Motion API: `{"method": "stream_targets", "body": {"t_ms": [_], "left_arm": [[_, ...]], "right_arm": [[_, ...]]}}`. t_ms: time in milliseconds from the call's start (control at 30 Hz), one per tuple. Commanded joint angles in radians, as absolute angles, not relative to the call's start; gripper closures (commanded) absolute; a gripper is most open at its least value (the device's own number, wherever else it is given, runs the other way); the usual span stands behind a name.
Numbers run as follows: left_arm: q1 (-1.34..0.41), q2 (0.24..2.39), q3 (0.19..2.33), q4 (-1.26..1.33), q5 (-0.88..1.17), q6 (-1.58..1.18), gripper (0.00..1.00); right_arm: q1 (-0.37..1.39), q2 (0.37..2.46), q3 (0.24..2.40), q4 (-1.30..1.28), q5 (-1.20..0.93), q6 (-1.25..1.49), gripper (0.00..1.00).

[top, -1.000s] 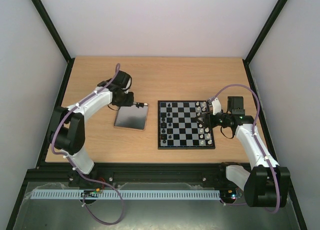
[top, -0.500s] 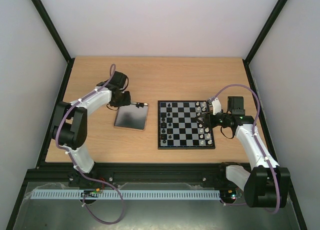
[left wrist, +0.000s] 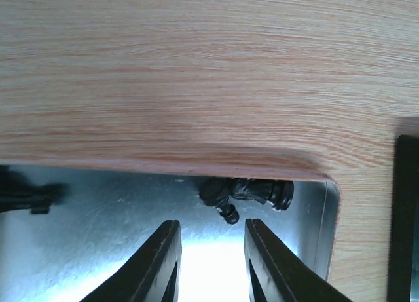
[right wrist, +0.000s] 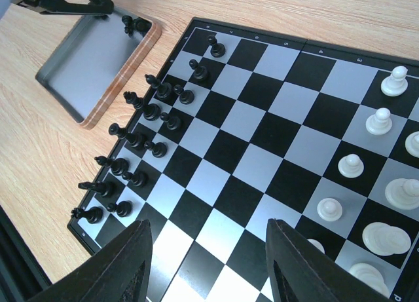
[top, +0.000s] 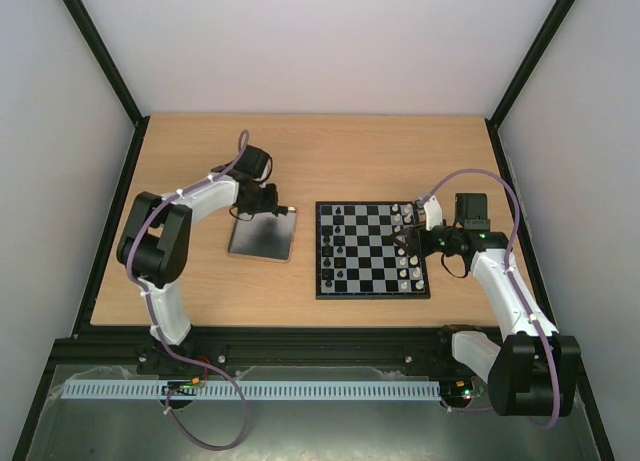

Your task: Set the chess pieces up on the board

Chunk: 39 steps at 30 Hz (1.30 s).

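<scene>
- Black pieces (right wrist: 147, 112) stand in two rows along the board (right wrist: 255, 151) edge nearest the tray (right wrist: 85, 66).
- Stray pieces (left wrist: 245, 192) lie tipped in the tray's corner.
- White pieces (right wrist: 366, 177) line the opposite edge.
- The board lies flat on the worktop (top: 350, 151), just beside the tray.
- Left gripper (left wrist: 211, 226) hangs over the tray, jaws apart and empty, near the stray pieces.
- Right gripper (right wrist: 209, 263) hangs above the board, jaws spread wide, holding nothing.
- Some border marks are large enough to read.

Board (left wrist: 407, 217) mostly beyond left-wrist frame edge
</scene>
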<state>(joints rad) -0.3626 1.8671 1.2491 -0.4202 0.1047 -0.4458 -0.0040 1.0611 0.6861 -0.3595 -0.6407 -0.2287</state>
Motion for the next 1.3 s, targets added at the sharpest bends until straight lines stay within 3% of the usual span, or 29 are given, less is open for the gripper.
{"method": "stream_targets", "body": {"t_ms": [0, 500, 900, 1133, 1267], "left_arm": [[-0.387, 1.914, 1.299, -0.402, 0.113, -0.466, 0.71], [-0.418, 1.994, 1.328, -0.423, 0.018, -0.467, 0.81], [-0.462, 2.013, 1.320, -0.476, -0.077, -0.451, 0.81], [-0.477, 1.989, 1.273, -0.470, -0.111, -0.451, 0.76], [-0.477, 1.990, 1.259, -0.454, -0.098, -0.451, 0.81]], "right_arm": [[0.000, 1.048, 0.678, -0.377, -0.660, -0.245, 0.51], [0.000, 1.046, 0.677, -0.375, -0.659, -0.245, 0.51], [0.000, 1.046, 0.678, -0.376, -0.658, -0.245, 0.51], [0.000, 1.046, 0.677, -0.376, -0.660, -0.245, 0.51], [0.000, 1.044, 0.678, -0.376, -0.661, -0.246, 0.51]]}}
